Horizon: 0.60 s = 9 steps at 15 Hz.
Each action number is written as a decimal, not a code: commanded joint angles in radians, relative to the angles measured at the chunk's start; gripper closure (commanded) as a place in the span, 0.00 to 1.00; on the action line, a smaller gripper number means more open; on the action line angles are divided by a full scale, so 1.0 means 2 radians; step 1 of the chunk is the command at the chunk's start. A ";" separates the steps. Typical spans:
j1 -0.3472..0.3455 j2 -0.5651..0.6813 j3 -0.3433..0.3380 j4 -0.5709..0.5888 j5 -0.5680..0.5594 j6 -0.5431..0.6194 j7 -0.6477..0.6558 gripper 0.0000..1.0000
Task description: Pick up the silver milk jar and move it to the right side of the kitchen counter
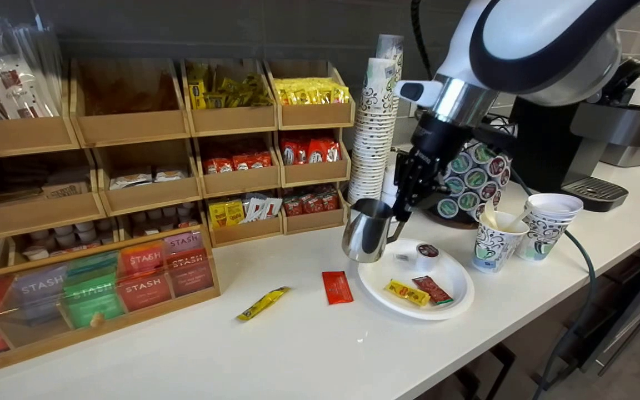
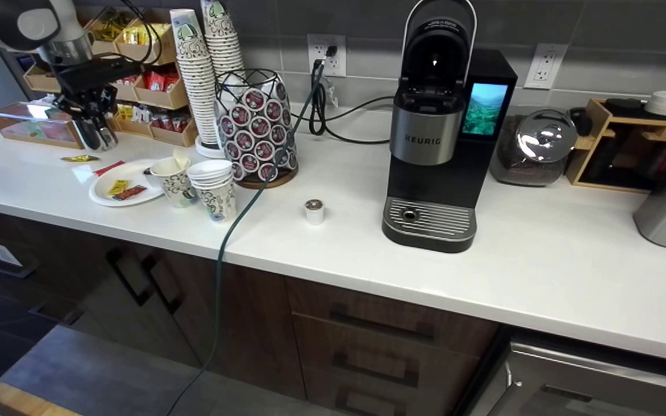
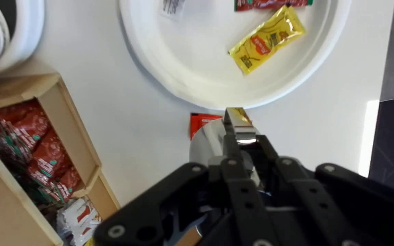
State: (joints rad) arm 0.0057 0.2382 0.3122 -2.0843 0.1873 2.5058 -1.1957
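White counter point(image 1: 298, 344), packets point(image 1: 309, 151) in racks point(image 1: 242, 178)

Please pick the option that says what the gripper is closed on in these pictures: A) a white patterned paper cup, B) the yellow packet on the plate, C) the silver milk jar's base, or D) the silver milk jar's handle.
D: the wrist view shows the gripper closed on the metal handle, and an exterior view shows the silver milk jar held from that side.
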 commanded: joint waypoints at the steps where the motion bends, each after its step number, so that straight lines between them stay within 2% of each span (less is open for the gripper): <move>1: -0.007 -0.096 -0.017 -0.043 0.034 -0.073 -0.021 0.96; 4: 0.004 -0.179 -0.054 -0.077 0.015 -0.133 0.008 0.96; 9: 0.006 -0.300 -0.105 -0.142 -0.050 -0.250 0.111 0.96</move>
State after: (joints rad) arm 0.0022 -0.1996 0.1567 -2.2485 0.1506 2.0899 -1.0936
